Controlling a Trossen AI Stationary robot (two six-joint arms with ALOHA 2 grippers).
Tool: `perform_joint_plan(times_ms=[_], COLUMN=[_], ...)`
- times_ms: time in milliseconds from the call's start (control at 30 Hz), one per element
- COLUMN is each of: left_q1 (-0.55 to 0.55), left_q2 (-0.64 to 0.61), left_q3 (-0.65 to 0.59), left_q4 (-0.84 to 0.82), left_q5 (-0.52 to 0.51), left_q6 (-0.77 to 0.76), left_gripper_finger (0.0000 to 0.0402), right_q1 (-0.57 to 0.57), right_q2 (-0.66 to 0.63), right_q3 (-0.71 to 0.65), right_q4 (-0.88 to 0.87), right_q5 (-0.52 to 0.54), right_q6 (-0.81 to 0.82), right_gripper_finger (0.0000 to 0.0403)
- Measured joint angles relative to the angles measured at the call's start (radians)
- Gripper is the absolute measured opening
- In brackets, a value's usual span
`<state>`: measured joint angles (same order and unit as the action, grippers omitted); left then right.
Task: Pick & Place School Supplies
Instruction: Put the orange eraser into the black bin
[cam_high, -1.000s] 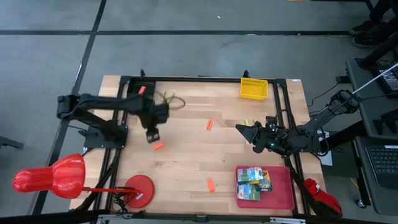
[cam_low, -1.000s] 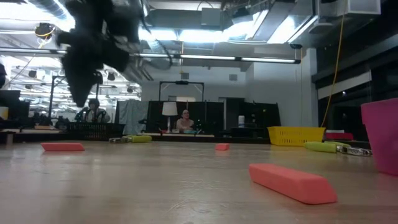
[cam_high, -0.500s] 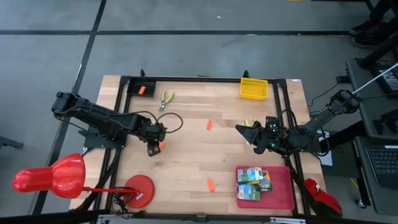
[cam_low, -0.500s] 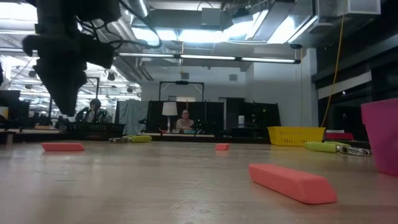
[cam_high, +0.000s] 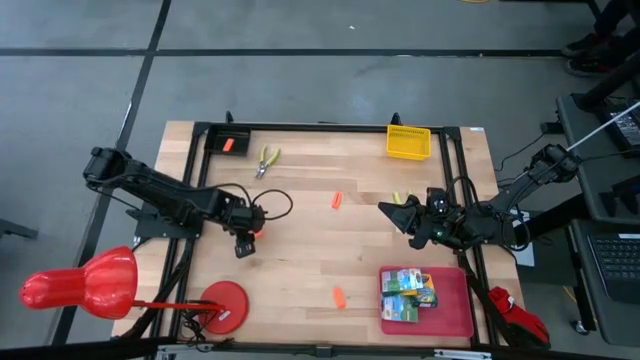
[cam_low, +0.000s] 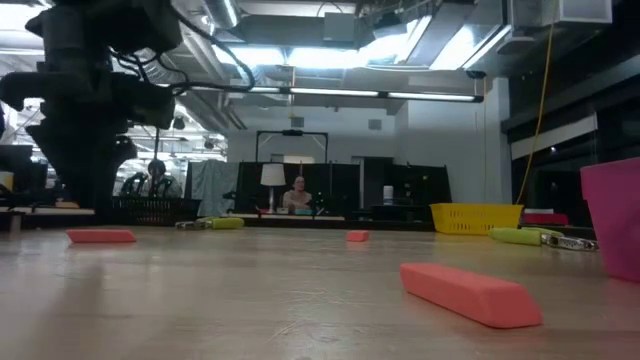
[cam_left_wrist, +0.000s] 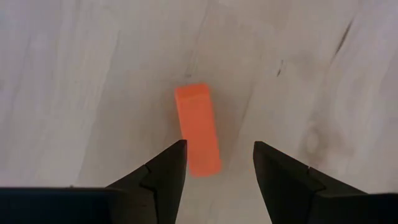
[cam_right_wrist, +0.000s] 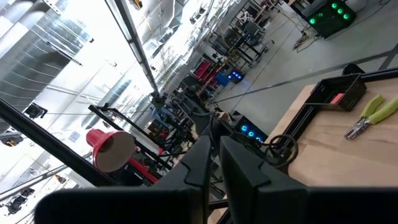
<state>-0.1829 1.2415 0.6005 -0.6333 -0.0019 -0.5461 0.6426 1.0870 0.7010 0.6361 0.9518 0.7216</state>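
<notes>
Orange stub (cam_left_wrist: 198, 129) lying flat on the bare wood, left-centre of the table (cam_high: 330, 260), directly under the left gripper (cam_left_wrist: 216, 163). In the left wrist view: long axis running roughly along the line of approach, slightly skewed, so the two dark fingers (cam_left_wrist: 163, 171) stand either side of the stub's narrow width. Near end of the stub already between the fingertips; far end projecting beyond them. Fingers spread, nothing held, gap somewhat wider than the stub. No contact evident with either finger.

In the high view the stub mostly masked by the left gripper (cam_high: 245, 238); only a trace of orange visible at its edge. Judged: closing across the short axis feasible as aligned; a little more descent or advance likely needed to seat more of the length between the pads. Risk judged: stub sits nearer one finger than the other, so may be nudged or pivoted on closing.

Right gripper (cam_high: 392, 210) parked at the right side of the table, well apart from this stub, fingers pressed together, empty. Left arm plainly the nearer.

Elsewhere: second stub (cam_high: 337, 200) at table centre, third stub (cam_high: 339, 297) toward the near edge; crayon boxes (cam_high: 408, 295) already on the red tray (cam_high: 455, 310) at near right; yellow basket (cam_high: 408, 142) at far right; yellow-handled tool (cam_high: 266, 158) at far left.
</notes>
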Motion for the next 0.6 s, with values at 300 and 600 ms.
perform_joint_plan(times_ms=[300, 600], left_q1=[0.001, 0.001], left_q2=[0.078, 0.149], left_q3=[-0.021, -0.024], left_q4=[0.098, 0.129], left_q5=[-0.006, -0.127], left_q6=[0.018, 0.014], left_gripper_finger=[0.0183, 0.0168], right_q1=[0.000, 0.000], right_q2=[0.000, 0.000], right_q3=[0.000, 0.000], right_q4=[0.000, 0.004], right_q5=[0.000, -0.003], right_q6=[0.003, 0.012], right_gripper_finger=[0.0040, 0.0040])
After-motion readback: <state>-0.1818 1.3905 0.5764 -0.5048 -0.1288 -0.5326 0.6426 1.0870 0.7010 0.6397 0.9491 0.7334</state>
